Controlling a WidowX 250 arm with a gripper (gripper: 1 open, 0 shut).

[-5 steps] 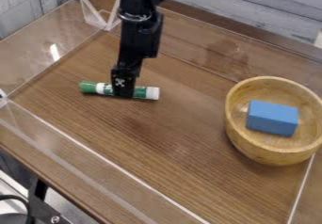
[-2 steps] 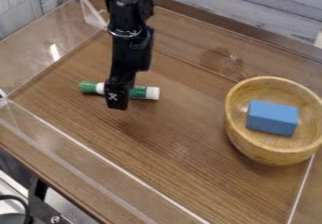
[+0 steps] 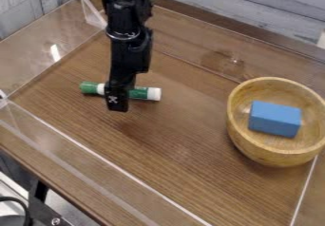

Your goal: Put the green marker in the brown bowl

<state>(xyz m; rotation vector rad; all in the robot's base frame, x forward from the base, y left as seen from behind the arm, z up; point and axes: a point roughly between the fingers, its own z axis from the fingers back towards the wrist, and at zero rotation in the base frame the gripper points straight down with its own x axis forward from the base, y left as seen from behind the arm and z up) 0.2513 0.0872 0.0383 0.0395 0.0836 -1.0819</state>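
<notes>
The green marker (image 3: 143,93) lies flat on the wooden table, left of centre, its white barrel end pointing right and its green end (image 3: 91,88) pointing left. My gripper (image 3: 118,99) hangs straight down over the marker's middle, jaws open and straddling it, hiding the middle of the barrel. The marker still rests on the table. The brown bowl (image 3: 241,125) sits at the right, well apart from the gripper, with a blue block (image 3: 275,118) lying inside it.
Clear plastic walls (image 3: 51,49) ring the wooden table (image 3: 178,144). The black arm (image 3: 125,21) comes down from the top left. The table's front edge and a dark frame show at the bottom left.
The gripper has dropped lower and shifted slightly toward the front over the marker since a second ago. In the last half second almost nothing moved. The marker has stayed in place.
</notes>
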